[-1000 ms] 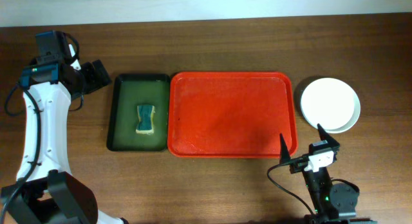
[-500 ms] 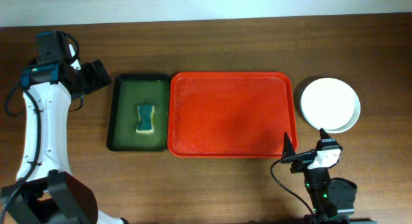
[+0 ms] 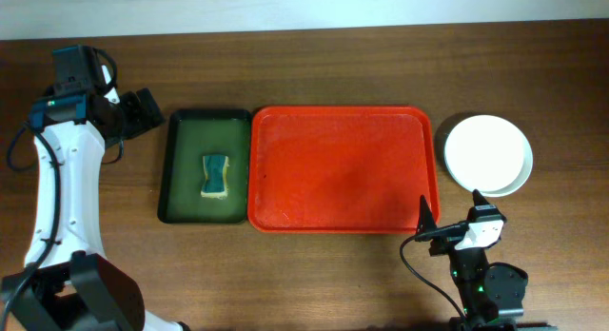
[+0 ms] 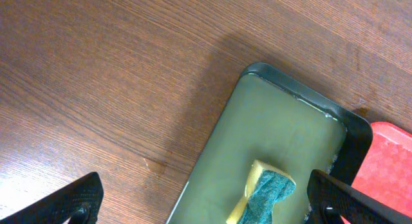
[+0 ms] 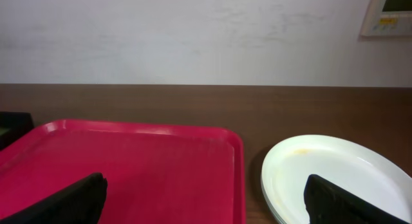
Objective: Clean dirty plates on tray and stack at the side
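The red tray (image 3: 343, 169) lies bare in the middle of the table; it also shows in the right wrist view (image 5: 129, 166). The plates (image 3: 488, 153) sit in one stack on the table right of the tray, cream-white plate on top; in the right wrist view (image 5: 335, 176) its rim carries a faint yellow mark. My right gripper (image 3: 450, 217) is open and empty near the tray's front right corner, in front of the stack. My left gripper (image 3: 143, 110) is open and empty at the far left, beside the dark green tray.
A dark green tray (image 3: 205, 131) lies left of the red tray, with a yellow-and-teal sponge (image 3: 217, 175) in it; both show in the left wrist view (image 4: 270, 140), sponge (image 4: 264, 195). A pale wall stands behind the table.
My right gripper has drawn back a little toward the front edge of the table. The left arm, tray and plates have not moved.
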Action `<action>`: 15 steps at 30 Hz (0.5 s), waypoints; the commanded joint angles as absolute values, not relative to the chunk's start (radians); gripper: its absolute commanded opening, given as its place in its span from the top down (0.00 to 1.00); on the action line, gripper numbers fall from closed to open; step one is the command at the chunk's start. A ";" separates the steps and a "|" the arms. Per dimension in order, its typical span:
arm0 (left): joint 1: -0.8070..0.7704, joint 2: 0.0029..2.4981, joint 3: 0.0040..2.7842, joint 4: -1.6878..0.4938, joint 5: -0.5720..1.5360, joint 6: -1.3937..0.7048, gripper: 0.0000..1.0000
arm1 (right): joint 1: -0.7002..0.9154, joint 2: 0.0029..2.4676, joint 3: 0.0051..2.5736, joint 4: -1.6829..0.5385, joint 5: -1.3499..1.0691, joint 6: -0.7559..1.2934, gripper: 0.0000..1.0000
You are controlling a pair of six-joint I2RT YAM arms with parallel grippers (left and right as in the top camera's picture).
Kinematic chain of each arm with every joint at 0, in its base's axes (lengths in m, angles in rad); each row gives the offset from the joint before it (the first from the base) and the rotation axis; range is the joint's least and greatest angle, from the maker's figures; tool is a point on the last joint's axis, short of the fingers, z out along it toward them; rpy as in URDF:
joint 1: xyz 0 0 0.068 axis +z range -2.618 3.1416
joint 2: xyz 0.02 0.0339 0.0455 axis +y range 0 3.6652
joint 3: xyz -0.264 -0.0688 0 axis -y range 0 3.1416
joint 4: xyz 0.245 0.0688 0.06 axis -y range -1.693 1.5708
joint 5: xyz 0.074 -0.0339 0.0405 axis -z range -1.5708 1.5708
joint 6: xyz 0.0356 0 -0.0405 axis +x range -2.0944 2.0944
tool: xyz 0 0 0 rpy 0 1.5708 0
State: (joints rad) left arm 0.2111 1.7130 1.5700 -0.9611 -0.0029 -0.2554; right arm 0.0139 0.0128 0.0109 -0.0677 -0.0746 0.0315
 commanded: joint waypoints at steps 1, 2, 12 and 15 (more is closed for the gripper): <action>0.219 1.718 1.575 -0.960 0.004 -0.269 0.01 | 0.020 0.004 0.006 -0.075 -0.059 0.046 0.01; 0.219 1.718 1.575 -0.960 0.004 -0.269 0.01 | 0.020 0.004 0.006 -0.075 -0.059 0.046 0.02; 0.204 1.711 1.572 -0.962 0.004 -0.268 0.01 | 0.020 0.004 0.006 -0.075 -0.059 0.046 0.01; 0.152 1.654 1.572 -0.961 0.004 -0.269 0.01 | 0.020 0.004 0.006 -0.075 -0.059 0.046 0.02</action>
State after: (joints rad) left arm 0.1947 1.7126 1.5700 -0.9615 -0.0036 -0.2554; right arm 0.0139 0.0128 0.0109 -0.0677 -0.0746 0.0334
